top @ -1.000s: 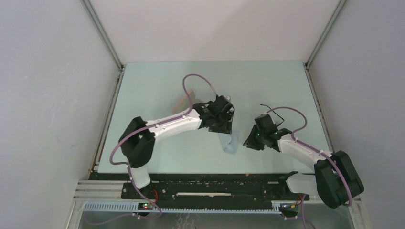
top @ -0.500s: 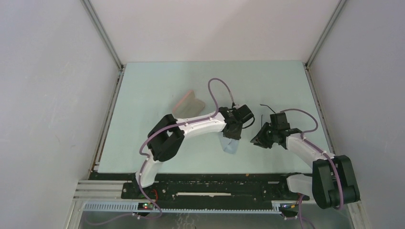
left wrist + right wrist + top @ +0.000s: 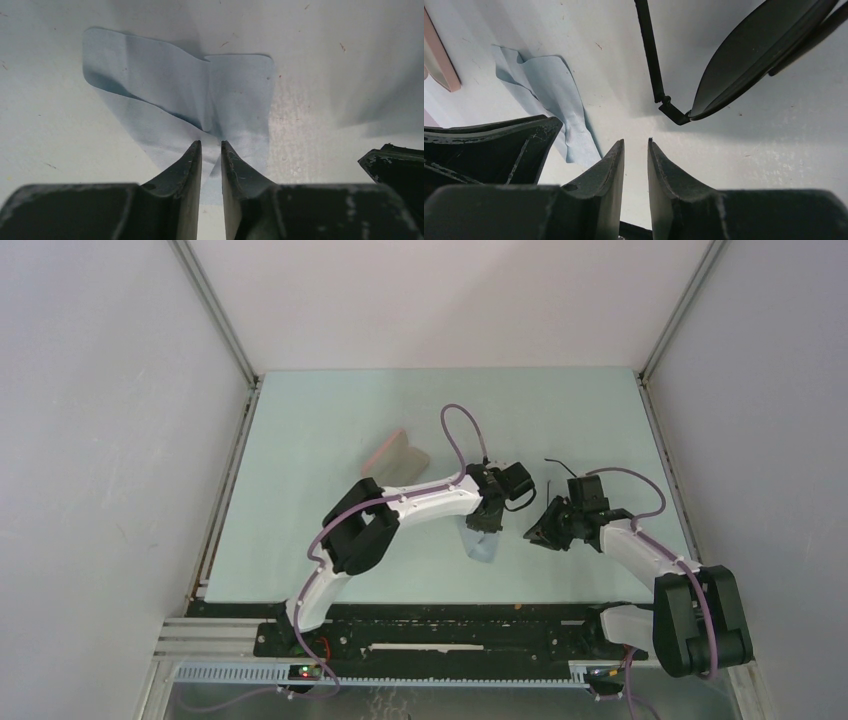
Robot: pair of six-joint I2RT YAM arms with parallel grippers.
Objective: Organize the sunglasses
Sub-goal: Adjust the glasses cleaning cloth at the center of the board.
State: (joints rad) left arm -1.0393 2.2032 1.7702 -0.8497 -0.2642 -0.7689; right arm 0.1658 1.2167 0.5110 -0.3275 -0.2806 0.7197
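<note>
The left gripper (image 3: 210,145), nearly pressed together and maybe pinching the cloth (image 3: 165,85), could bump the slightly spread, empty right gripper (image 3: 636,142) close by.

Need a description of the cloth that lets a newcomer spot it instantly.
On the pale green table, look near the middle, toward the front edge, right at the left fingers. The cloth there is thin, crumpled and grey-blue, unlike the pink case farther back or the black sunglasses to its right.

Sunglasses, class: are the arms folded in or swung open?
One is swung open: on the sunglasses it sticks straight out from its hinge, away from the lens. The other, cannot tell.
</note>
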